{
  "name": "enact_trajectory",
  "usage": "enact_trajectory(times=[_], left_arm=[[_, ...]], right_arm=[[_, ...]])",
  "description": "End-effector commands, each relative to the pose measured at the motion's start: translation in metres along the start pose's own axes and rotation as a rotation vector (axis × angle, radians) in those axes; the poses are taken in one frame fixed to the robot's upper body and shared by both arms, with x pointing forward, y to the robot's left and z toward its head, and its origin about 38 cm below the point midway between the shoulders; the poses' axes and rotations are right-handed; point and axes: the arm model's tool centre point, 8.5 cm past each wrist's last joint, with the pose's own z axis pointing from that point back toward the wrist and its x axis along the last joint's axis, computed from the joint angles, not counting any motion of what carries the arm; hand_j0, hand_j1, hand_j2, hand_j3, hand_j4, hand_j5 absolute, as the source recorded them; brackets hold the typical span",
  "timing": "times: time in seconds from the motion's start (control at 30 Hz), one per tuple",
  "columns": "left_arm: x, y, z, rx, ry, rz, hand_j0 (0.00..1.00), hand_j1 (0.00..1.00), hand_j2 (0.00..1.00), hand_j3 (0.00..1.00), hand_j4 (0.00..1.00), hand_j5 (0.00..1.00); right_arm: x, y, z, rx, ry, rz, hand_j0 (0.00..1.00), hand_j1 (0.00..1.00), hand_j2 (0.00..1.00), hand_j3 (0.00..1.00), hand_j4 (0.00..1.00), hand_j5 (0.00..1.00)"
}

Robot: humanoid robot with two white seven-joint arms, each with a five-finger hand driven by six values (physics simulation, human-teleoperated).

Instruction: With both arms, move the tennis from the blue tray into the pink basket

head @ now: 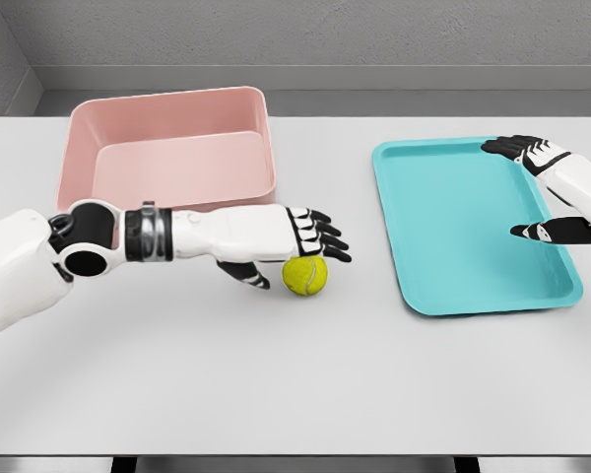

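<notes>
So the fuzzy yellow-green tennis ball (304, 276) is sitting on the plain white desk (276, 394), in the gap between the two containers, not in either one. It's just in front of the near right corner of the pink plastic basket (167, 118), which is a deep rectangular tub at the back left. The flat turquoise-blue tray (453, 286) with a low rim lies off to the right, well apart from the ball.

The left arm reaches across from the lower left, forearm roughly level over the desk. The left hand (294, 241) is right at the ball: black-tipped fingers (325, 232) stretched out flat above and just behind it, thumb hanging down on the ball's left side. It looks like an open hand hovering over or touching the top of the ball, not wrapped around it. Can't really tell if there's actual contact.

The right arm comes in from the right edge, and the right hand (542, 192) is over the far right part of the tray, fingers spread wide with the thumb well apart from the others, holding nothing.
</notes>
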Motion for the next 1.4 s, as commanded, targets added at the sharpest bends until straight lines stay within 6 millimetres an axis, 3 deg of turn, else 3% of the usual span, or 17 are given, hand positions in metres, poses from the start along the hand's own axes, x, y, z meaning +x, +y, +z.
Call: enact_trajectory(times=[0.0, 0.8, 1.37], left_arm=[[-0.002, -0.001, -0.005, 0.005, -0.002, 0.013, 1.0, 1.0, 1.0, 1.0, 1.0, 1.0], [-0.019, -0.022, -0.011, -0.033, 0.037, 0.071, 1.0, 1.0, 1.0, 1.0, 1.0, 1.0], [-0.023, -0.031, -0.026, -0.049, 0.037, 0.101, 1.0, 1.0, 1.0, 1.0, 1.0, 1.0]], right_arm=[[0.0, -0.001, 0.0, -0.004, 0.0, -0.006, 1.0, 1.0, 1.0, 1.0, 1.0, 1.0], [-0.003, 0.001, 0.002, 0.0, 0.009, -0.013, 1.0, 1.0, 1.0, 1.0, 1.0, 1.0], [-0.003, 0.001, 0.002, -0.002, 0.009, -0.013, 1.0, 1.0, 1.0, 1.0, 1.0, 1.0]])
